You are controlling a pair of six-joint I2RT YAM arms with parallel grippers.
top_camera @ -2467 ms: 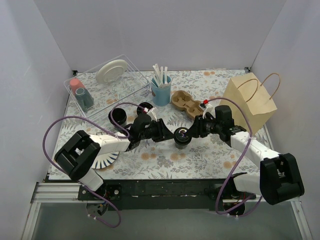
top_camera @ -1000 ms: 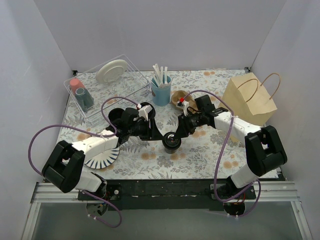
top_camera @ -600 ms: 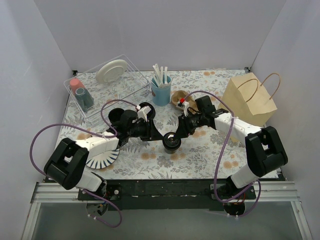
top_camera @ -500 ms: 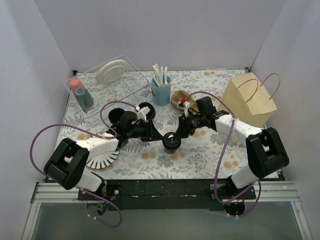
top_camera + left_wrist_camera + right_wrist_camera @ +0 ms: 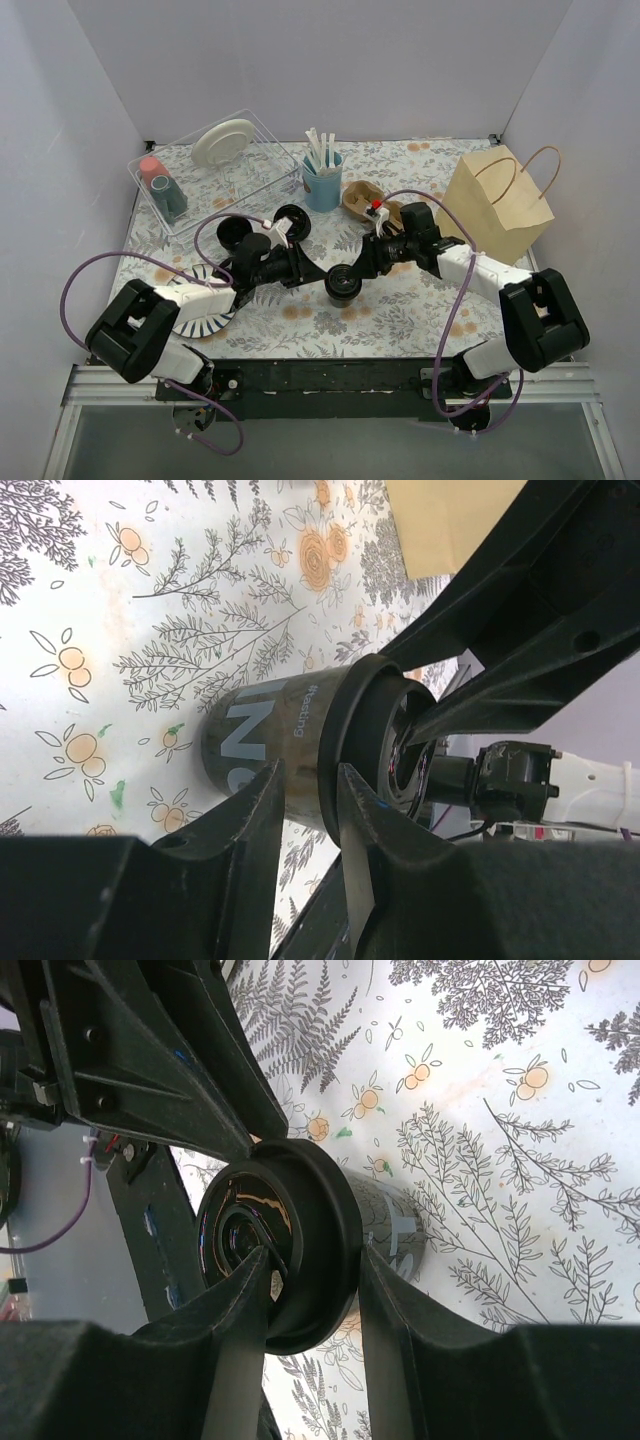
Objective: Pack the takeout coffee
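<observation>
The takeout coffee [image 5: 343,283], a small black cup with a black sip lid, stands upright on the floral cloth at the table's middle. My left gripper [image 5: 312,272] reaches it from the left. In the left wrist view its fingers [image 5: 258,810] stand a narrow gap apart, one outside the lid rim and the other over the lid, pinching the rim. My right gripper [image 5: 362,268] comes from the right. In the right wrist view one finger [image 5: 240,1305] lies over the lid top [image 5: 270,1235] and the other sits under the rim, clamping the lid.
The brown paper bag [image 5: 500,205] stands open at the back right. A cardboard cup carrier [image 5: 360,200] and the light blue cup with white sticks [image 5: 322,180] are behind the grippers. A lidless black cup [image 5: 234,235], a clear bin [image 5: 250,160] and a patterned plate [image 5: 198,315] are on the left.
The cup has moved left and a little nearer with both grippers at it. In the last half second it stays put; the left arm has lowered and pulled back slightly.
</observation>
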